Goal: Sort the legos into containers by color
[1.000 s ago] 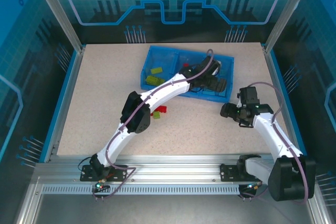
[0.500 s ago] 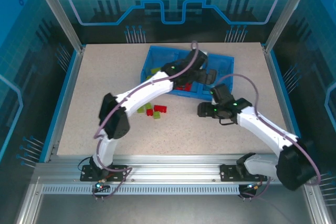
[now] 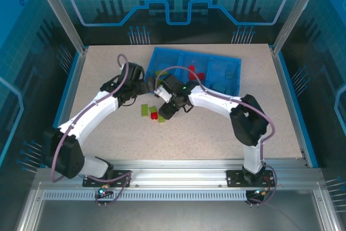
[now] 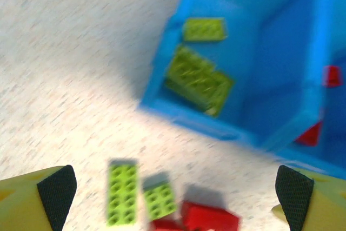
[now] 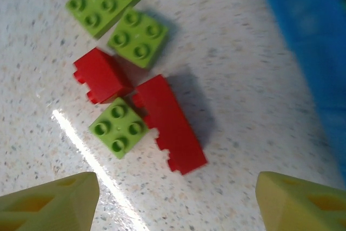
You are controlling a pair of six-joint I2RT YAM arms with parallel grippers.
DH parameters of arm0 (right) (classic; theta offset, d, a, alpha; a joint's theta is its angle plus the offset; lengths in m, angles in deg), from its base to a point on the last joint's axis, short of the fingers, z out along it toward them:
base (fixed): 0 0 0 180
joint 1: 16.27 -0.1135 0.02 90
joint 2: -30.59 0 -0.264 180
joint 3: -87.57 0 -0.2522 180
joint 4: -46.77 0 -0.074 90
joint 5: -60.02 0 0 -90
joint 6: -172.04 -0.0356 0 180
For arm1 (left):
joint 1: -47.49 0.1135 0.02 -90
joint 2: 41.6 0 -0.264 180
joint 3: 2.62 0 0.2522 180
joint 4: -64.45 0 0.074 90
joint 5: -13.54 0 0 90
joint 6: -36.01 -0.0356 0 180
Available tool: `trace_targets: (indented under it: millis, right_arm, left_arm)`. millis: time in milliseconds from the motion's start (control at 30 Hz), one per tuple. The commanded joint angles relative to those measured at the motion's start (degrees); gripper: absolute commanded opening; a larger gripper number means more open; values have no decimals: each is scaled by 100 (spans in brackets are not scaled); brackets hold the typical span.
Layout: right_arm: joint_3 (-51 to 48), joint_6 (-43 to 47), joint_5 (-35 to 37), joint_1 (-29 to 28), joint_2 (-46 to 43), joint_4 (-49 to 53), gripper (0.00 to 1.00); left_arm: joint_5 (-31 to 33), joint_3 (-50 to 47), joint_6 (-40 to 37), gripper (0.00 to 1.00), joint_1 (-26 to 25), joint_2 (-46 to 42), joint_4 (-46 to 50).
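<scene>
"Where's the right gripper (image 5: 175, 201)?"

"It has swung across from the tray's far side. Its jaws are wide and empty, and the loose legos (image 5: 170, 125) lie right beneath it: three green, two red."

"And the left gripper (image 4: 174, 193)?"

"Drawn back off the tray (image 4: 200, 123), spread wide, holding nothing. Ahead of it are green bricks (image 4: 197, 79) in the nearest compartment and red bricks (image 4: 311, 132) in the next."

Blue tray (image 4: 162, 87) at upper right, two lime green bricks (image 4: 198, 79) in one compartment, red bricks (image 4: 332, 76) in the next, speckled table (image 4: 65, 79), two loose green bricks (image 4: 122, 191) beside a red brick (image 4: 208, 217) at bottom centre, left gripper (image 4: 174, 190) spread wide, fingertips (image 4: 57, 190) in lower corners.
</scene>
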Motion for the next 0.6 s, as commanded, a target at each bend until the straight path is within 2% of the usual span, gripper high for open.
trace_targets:
  millis: [0, 300, 567]
  right_arm:
    - [521, 847, -303, -23, 287, 488, 77]
    - [1097, 1097, -102, -74, 1008, 827, 73]
    - [984, 1215, -138, 85, 1100, 813, 71]
  left_arm:
    - [-307, -561, 187, 99, 233, -467, 293]
    - [-523, -1440, 391, 99, 577, -874, 277]
    - [-628, -1764, 480, 99, 807, -1093, 267]
